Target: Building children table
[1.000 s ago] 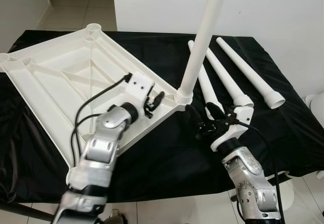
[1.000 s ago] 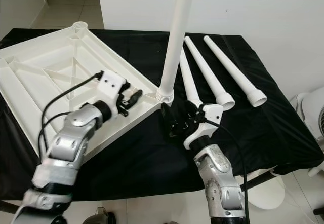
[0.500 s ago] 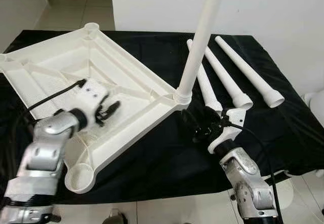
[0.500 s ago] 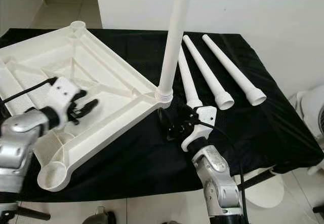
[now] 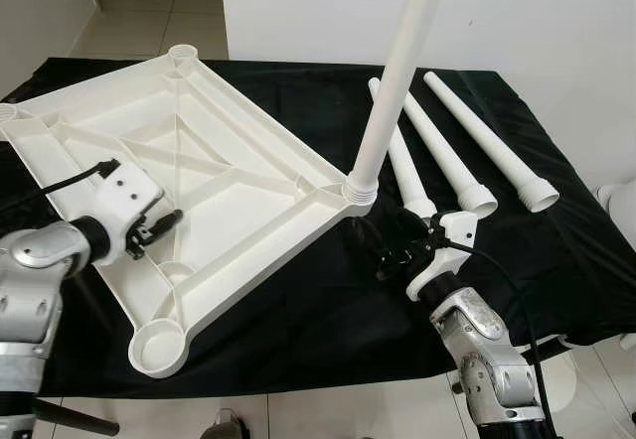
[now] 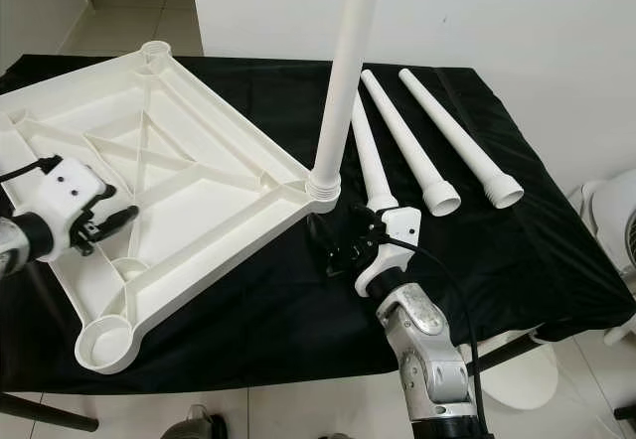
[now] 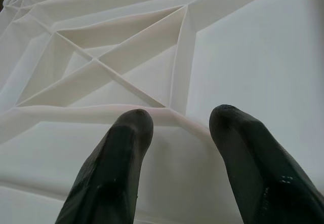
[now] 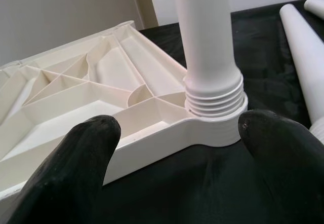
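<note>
A white plastic table top point(image 5: 229, 176) lies upside down on a black cloth. One white leg point(image 5: 397, 72) stands upright, screwed into the top's near right corner socket point(image 5: 360, 187). Three loose legs point(image 5: 445, 151) lie side by side to the right of it. My left gripper point(image 5: 159, 224) hovers open over the ribs near the top's near left edge; the left wrist view has its fingers point(image 7: 126, 133) apart above a rib. My right gripper point(image 5: 386, 242) is open just in front of the corner socket point(image 8: 215, 112), one finger point(image 8: 91, 138) on each side, touching nothing.
An empty leg socket point(image 5: 159, 345) sits at the top's nearest corner, another point(image 5: 183, 58) at the far corner. The black cloth point(image 5: 298, 310) drops off at the front edge. A white wall stands behind, tiled floor at far left, a white object point(image 5: 621, 206) at the right.
My left gripper has swung left across the table top, from beside the upright leg's corner to the near left edge. My right gripper has edged closer to the corner socket.
</note>
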`<state>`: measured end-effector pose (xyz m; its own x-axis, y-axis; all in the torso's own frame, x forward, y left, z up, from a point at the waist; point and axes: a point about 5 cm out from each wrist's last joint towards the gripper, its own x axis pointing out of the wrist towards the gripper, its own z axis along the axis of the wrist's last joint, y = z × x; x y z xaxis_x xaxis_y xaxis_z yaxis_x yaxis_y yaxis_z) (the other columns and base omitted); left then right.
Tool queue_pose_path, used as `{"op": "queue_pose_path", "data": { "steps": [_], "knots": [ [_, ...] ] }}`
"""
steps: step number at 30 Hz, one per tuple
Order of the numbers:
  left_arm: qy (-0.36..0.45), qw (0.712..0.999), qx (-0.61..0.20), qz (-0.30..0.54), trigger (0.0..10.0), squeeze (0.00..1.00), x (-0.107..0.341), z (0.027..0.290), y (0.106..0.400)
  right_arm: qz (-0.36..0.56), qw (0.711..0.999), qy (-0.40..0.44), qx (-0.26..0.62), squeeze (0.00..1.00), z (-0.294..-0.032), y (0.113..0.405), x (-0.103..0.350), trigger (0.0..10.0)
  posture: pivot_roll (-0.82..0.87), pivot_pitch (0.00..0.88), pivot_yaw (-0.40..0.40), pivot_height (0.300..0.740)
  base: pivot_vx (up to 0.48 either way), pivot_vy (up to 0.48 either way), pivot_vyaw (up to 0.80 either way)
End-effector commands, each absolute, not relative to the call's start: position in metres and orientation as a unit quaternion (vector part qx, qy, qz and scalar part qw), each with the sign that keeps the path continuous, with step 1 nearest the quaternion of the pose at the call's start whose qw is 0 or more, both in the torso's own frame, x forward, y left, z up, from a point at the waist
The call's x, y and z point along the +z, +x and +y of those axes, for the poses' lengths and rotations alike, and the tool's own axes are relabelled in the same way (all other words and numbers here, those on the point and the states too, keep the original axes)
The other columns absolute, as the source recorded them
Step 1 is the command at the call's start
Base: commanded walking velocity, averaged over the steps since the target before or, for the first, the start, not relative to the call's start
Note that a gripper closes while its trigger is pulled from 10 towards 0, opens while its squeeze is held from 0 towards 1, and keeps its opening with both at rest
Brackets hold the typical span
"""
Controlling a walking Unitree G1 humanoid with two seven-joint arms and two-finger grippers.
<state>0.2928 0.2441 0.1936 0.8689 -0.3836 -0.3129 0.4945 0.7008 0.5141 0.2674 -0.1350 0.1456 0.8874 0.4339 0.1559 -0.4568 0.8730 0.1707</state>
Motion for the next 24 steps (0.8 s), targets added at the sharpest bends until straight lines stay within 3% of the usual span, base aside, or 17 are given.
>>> {"op": "queue_pose_path", "data": {
  "steps": [1,7,13,24],
  "knots": [
    [0.305,0.914,-0.244,0.104,10.0,0.00,0.190,0.247,0.289,-0.057,0.967,0.092,0.233,0.00,-0.136,0.268,0.145,10.0,0.08,0.086,-0.057,0.740,0.000,0.000,0.00],
    [0.356,0.890,-0.259,0.119,10.0,0.00,0.182,0.246,0.284,-0.054,0.966,0.092,0.235,0.00,-0.135,0.270,0.145,10.0,0.08,0.082,-0.061,0.740,0.000,0.000,0.00],
    [0.394,0.859,-0.299,0.133,10.0,0.00,0.163,0.225,0.281,-0.054,0.965,0.094,0.237,0.00,-0.134,0.271,0.147,10.0,0.07,0.074,-0.062,0.740,0.000,0.000,0.00],
    [0.387,0.845,-0.353,0.110,10.0,0.00,0.151,0.188,0.284,-0.055,0.967,0.092,0.230,0.00,-0.138,0.271,0.149,10.0,0.05,0.067,-0.049,0.740,0.000,0.000,0.00]
  ]
}}
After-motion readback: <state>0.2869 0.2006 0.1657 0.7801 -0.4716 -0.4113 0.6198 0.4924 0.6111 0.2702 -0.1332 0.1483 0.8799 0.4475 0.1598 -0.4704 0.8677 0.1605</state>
